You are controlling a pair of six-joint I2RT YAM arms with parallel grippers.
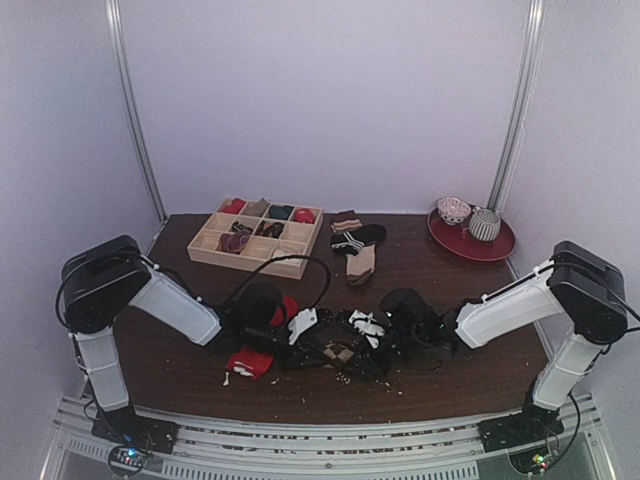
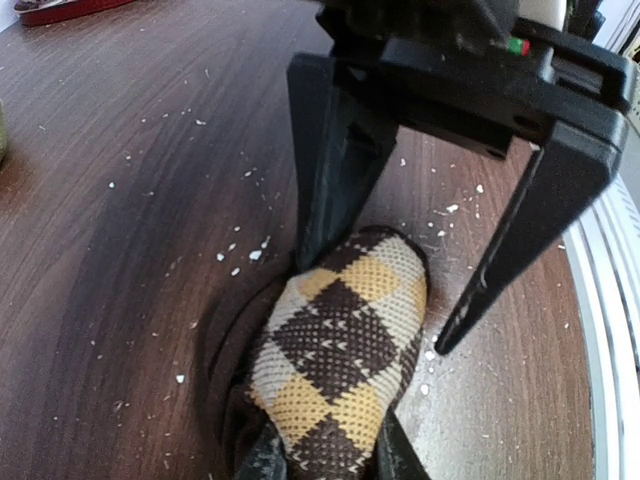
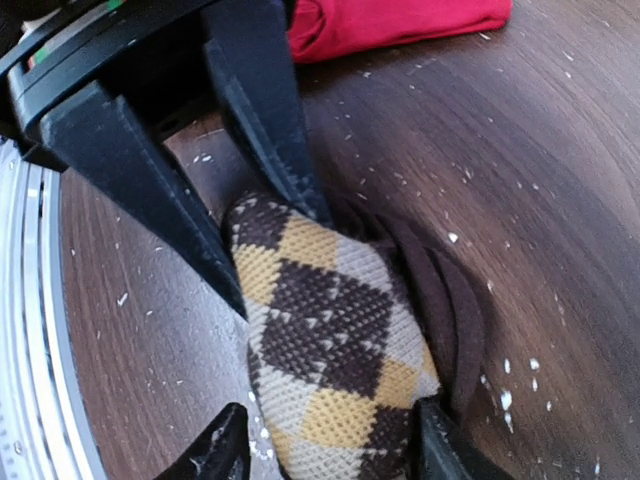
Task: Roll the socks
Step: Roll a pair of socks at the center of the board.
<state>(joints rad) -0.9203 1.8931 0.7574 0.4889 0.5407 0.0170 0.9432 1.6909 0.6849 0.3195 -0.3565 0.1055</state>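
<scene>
1. My top camera sits high above and behind the arm bases point(image 1: 130, 432), looking down and forward over the whole desk point(image 1: 440, 300) to the back wall point(image 1: 330, 100), from far off.
2. The left wrist camera rides low and very close, looking along the desk at the argyle sock point(image 2: 335, 360), with the right hand point(image 2: 372, 307) facing it.
3. The right wrist camera looks back the opposite way, just as close, at the left hand point(image 3: 280, 260).
4. Both wrist views share that sock; the top view takes in both hands mid-desk.
</scene>
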